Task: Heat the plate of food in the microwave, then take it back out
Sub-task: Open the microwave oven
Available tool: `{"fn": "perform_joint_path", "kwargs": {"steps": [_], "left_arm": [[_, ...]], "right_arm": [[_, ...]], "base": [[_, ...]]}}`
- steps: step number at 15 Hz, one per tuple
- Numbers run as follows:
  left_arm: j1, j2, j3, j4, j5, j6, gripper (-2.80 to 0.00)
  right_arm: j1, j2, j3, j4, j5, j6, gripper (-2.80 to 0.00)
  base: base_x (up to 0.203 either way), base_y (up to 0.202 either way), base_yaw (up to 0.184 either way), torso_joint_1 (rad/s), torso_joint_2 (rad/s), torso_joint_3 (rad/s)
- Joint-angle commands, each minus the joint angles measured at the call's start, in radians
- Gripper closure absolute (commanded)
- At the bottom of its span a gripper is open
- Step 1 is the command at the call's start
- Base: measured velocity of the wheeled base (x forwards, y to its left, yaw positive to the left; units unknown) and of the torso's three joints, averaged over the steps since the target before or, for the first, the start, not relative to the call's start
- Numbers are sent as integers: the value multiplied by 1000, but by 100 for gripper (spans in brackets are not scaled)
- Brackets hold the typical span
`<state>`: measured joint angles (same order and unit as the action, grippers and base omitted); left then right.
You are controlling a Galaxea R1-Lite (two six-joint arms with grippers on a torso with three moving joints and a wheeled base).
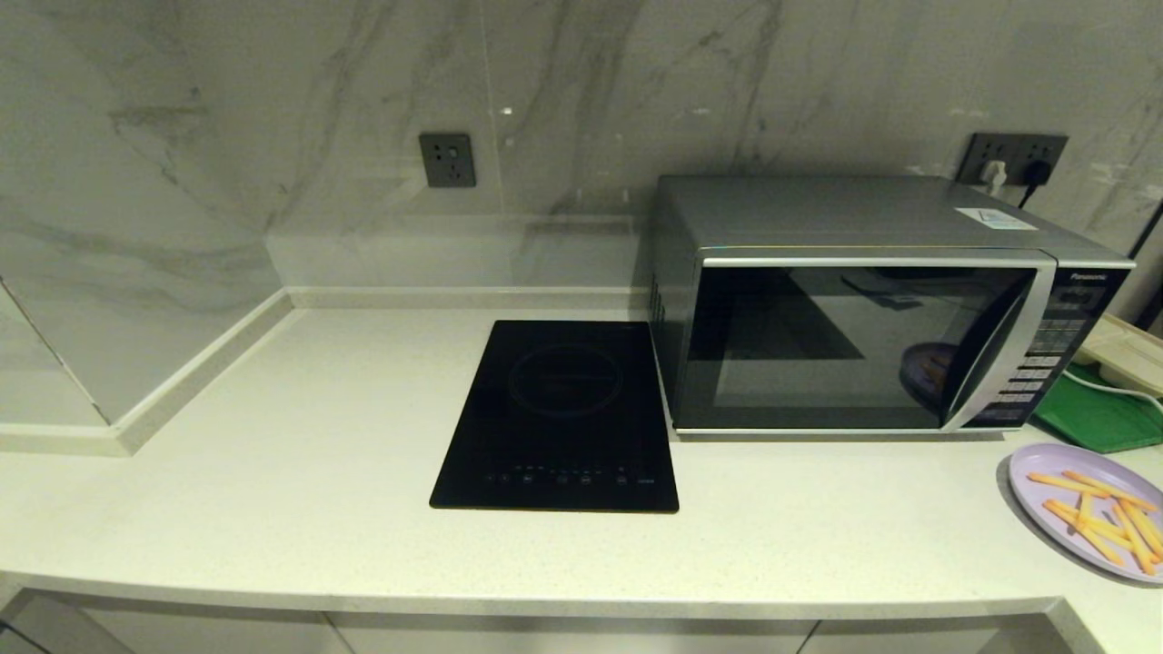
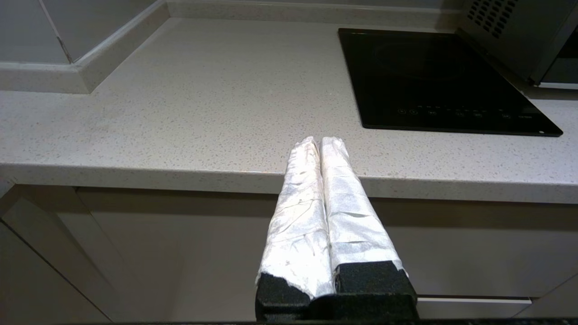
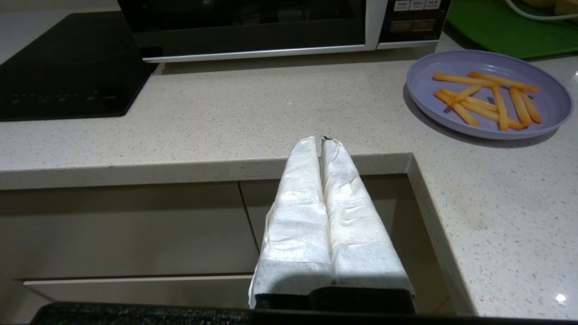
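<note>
The left gripper (image 2: 319, 142), clenched empty, hangs off the counter's front edge, well left of the microwave (image 1: 872, 309). The right gripper (image 3: 321, 142), likewise clenched, hangs before it. The plate of food (image 1: 1086, 509) sits just right of the microwave, so open the closed door fully first.

The counter is seen from above and in front by the head view, with the cooktop (image 1: 556, 416) at centre. From low, before the counter edge, the cooktop (image 2: 442, 81) is faced obliquely by the left wrist view. The cooktop (image 3: 67, 67) is also caught, at one side, by the right wrist view. All three views share it.
</note>
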<state>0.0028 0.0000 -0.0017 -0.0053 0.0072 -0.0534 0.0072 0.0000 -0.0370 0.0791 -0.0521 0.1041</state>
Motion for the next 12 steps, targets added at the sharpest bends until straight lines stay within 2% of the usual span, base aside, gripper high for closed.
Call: {"fn": "perform_joint_path", "kwargs": {"steps": [1, 12], "left_arm": [[0, 0, 0, -1, 0, 0, 0], [0, 0, 0, -1, 0, 0, 0]], "right_arm": [[0, 0, 0, 1, 0, 0, 0], [0, 1, -1, 4, -2, 0, 0]], "base": [[0, 0, 0, 0, 0, 0], [0, 0, 0, 0, 0, 0]]}}
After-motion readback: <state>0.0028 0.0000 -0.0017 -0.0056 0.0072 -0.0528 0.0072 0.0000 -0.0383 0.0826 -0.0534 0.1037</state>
